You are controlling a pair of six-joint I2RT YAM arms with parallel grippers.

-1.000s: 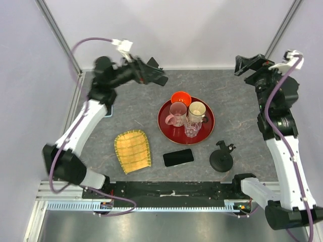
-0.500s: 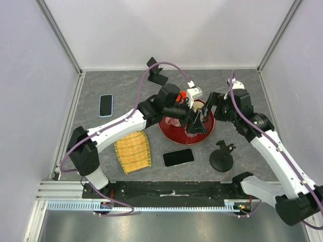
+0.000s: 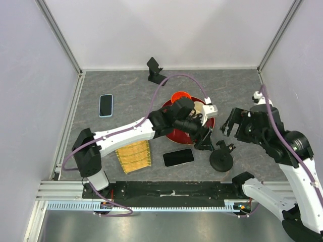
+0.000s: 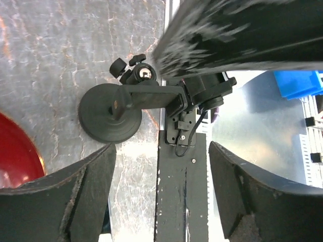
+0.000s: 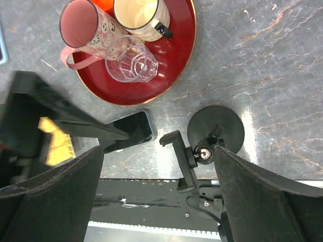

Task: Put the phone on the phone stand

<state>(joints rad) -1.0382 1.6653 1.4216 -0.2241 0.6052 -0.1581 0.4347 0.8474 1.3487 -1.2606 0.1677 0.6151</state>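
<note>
The black phone lies flat, screen up, near the table's front edge; the right wrist view shows its corner. To its right stands the phone stand, a round black base with a ball joint and clamp arm. My left gripper hangs open well above and between phone and stand, its fingers holding nothing. Right of it, my right gripper is open above the stand, fingers wide and empty.
A red tray behind the phone holds a pink cup, a glass, a cream mug and an orange bowl. A yellow checked cloth, a blue-cased phone and a second stand lie left and back.
Both arms swung in from the back corners. The left gripper crossed the tray to the gap between phone and stand; the right gripper dropped toward the stand.
</note>
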